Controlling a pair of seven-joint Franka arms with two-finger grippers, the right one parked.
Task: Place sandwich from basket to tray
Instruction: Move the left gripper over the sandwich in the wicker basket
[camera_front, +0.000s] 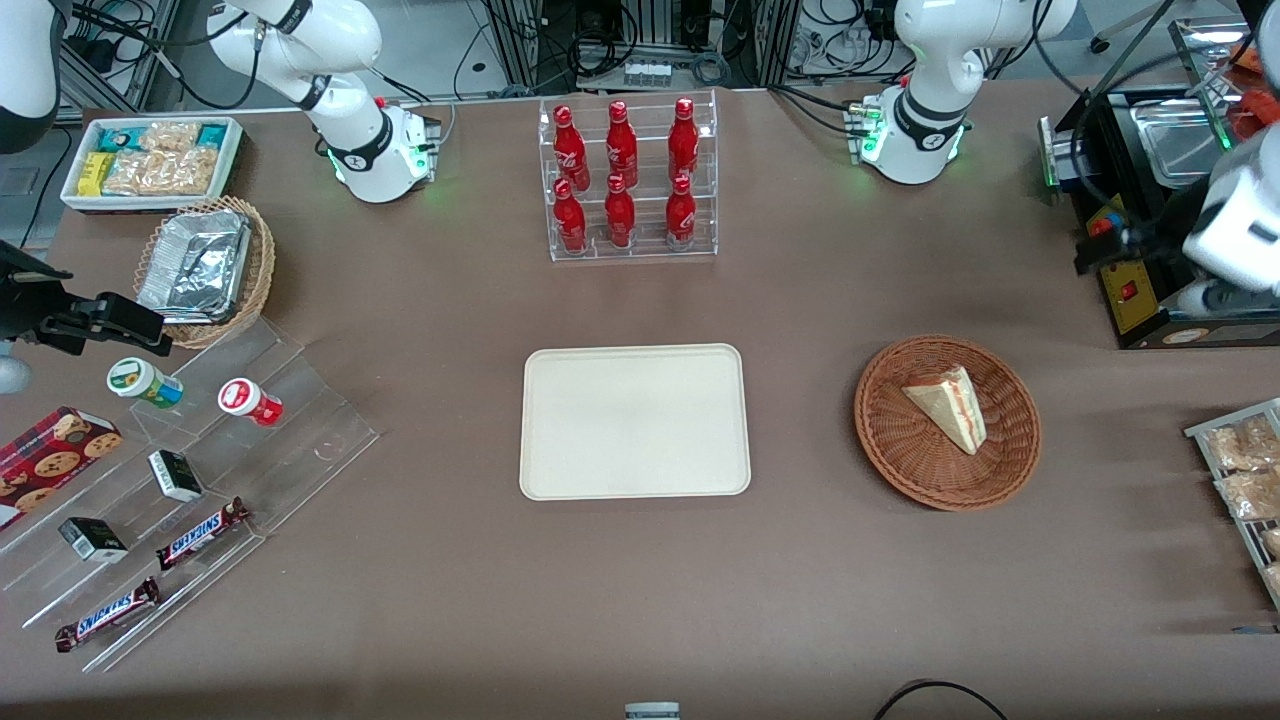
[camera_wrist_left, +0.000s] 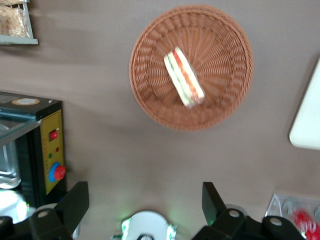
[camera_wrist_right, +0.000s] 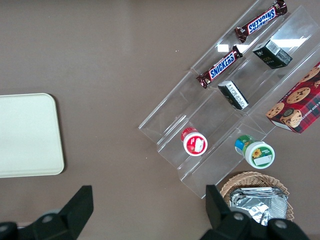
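The sandwich (camera_front: 948, 407) (camera_wrist_left: 184, 77), a pale wedge with red and green filling, lies in the reddish-brown wicker basket (camera_front: 890, 450) (camera_wrist_left: 225, 45). The cream tray (camera_front: 635, 420) (camera_wrist_left: 307, 120) lies flat and bare beside the basket, toward the parked arm's end. My gripper (camera_front: 1105, 250) (camera_wrist_left: 144, 189) hangs high over the table at the working arm's end, by a black machine, well apart from the basket. It is open wide with nothing between its fingers.
A clear rack of red bottles (camera_front: 628, 180) stands farther from the front camera than the tray. The black machine (camera_front: 1150, 300) and a wire rack of snack bags (camera_front: 1240, 470) flank the basket. Clear steps with snacks (camera_front: 180, 480) lie toward the parked arm's end.
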